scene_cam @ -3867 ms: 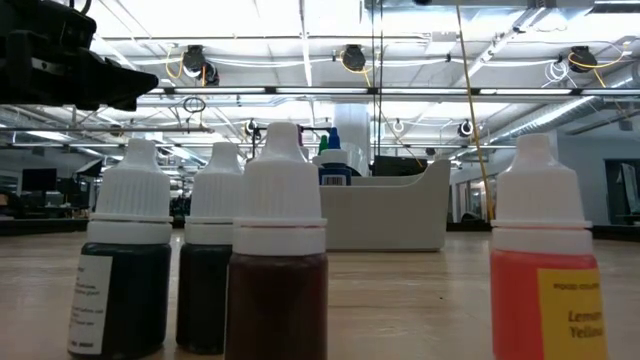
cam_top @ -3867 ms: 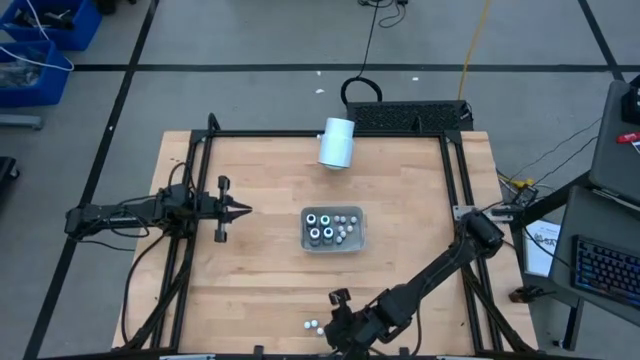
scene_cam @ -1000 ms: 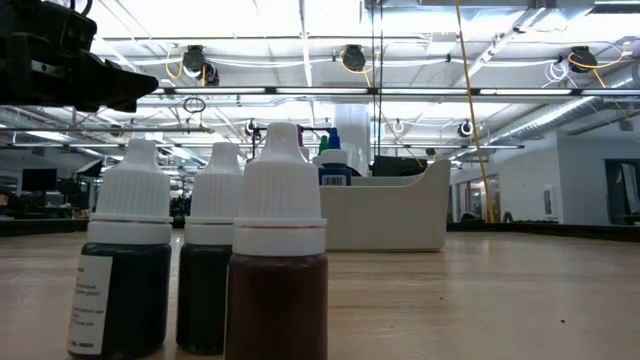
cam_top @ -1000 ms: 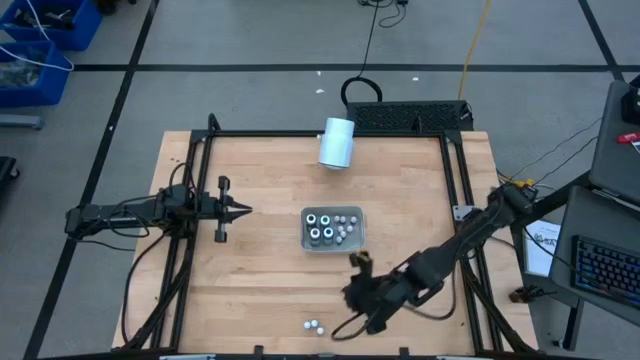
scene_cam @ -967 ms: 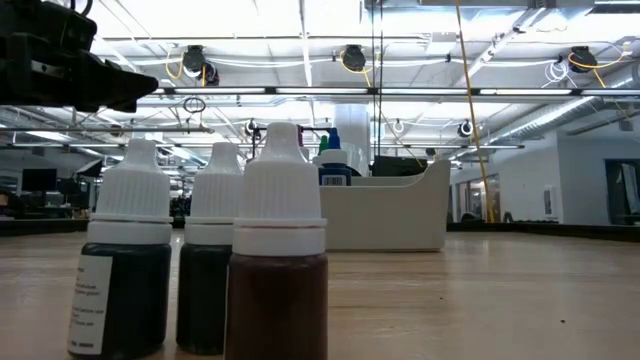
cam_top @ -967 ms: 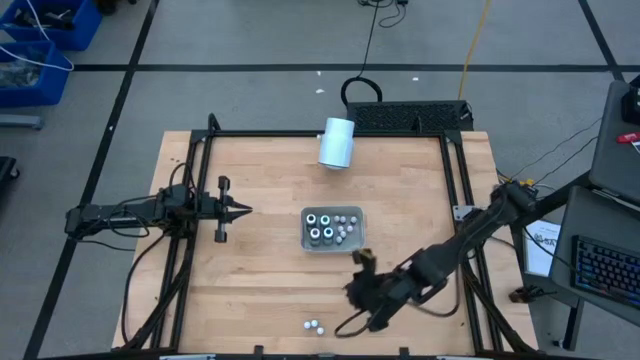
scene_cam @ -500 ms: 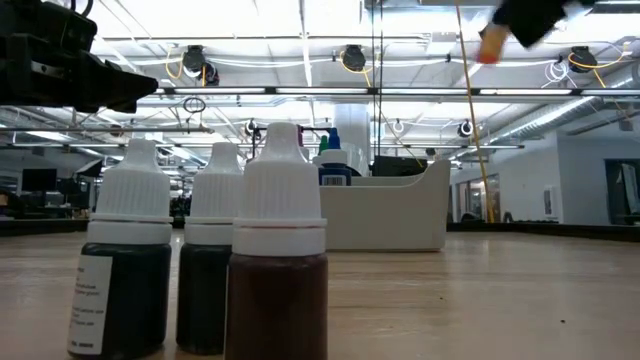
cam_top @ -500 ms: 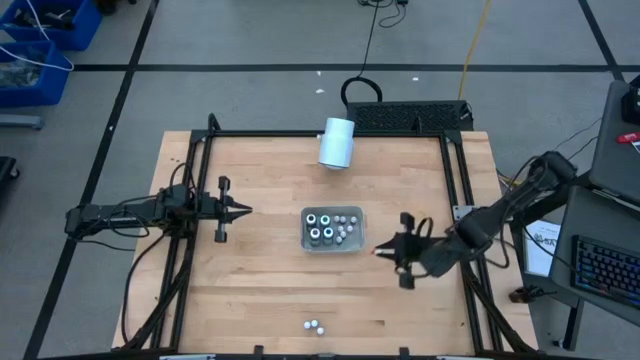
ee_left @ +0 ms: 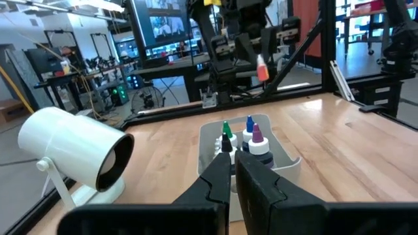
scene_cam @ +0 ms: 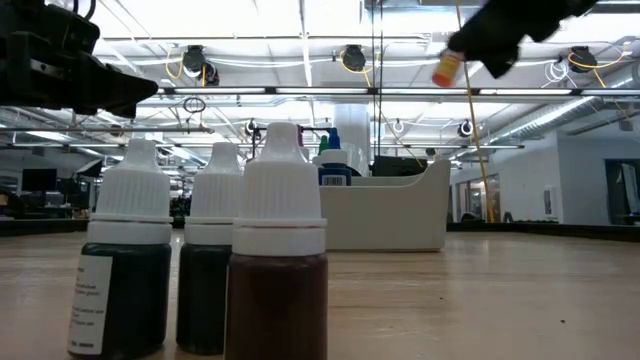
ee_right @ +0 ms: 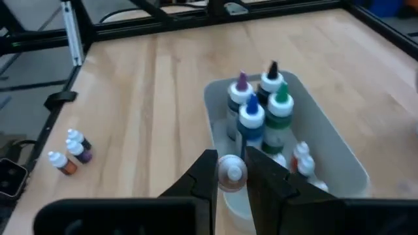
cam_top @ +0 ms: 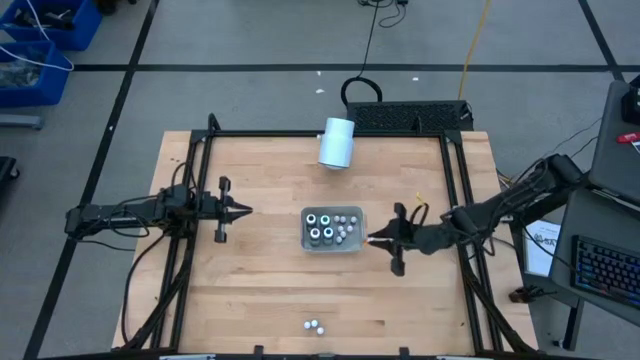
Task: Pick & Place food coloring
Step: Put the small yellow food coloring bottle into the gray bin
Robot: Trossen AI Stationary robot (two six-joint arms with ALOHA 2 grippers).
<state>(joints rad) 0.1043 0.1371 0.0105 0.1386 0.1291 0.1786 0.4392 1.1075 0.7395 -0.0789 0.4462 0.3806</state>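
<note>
Over the last four seconds the right gripper (cam_top: 372, 240) has swung from near the counter's front edge to the right edge of the grey rectangular tray (cam_top: 357, 246), carrying a small orange-bodied food coloring bottle (scene_cam: 447, 68) with it; four seconds ago that bottle stood on the counter beside the three that are left there now. The left gripper (cam_top: 243, 210) has not shifted, well apart from the tray, its jaws together on nothing.

The right jaws are clamped on the orange bottle. In the right wrist view its white cap (ee_right: 231, 171) faces the camera between the two dark fingers (ee_right: 204, 175), so its long axis runs roughly along the jaws' reach. In the low view the bottle is tilted, high above the light wooden counter (cam_top: 260, 290); which end is which is hard to make out there.

Just ahead of the right jaws, larger bottles with purple, blue, green and black tips (ee_right: 251, 111) stand upright in the tray, smaller white-capped ones (ee_right: 302, 156) standing beside them. Three small dark-bodied, white-capped bottles (scene_cam: 275, 270) stand upright near the counter's front edge; the low view cuts off their bases. A large white cylinder (cam_top: 337, 142) lies beyond the tray.
</note>
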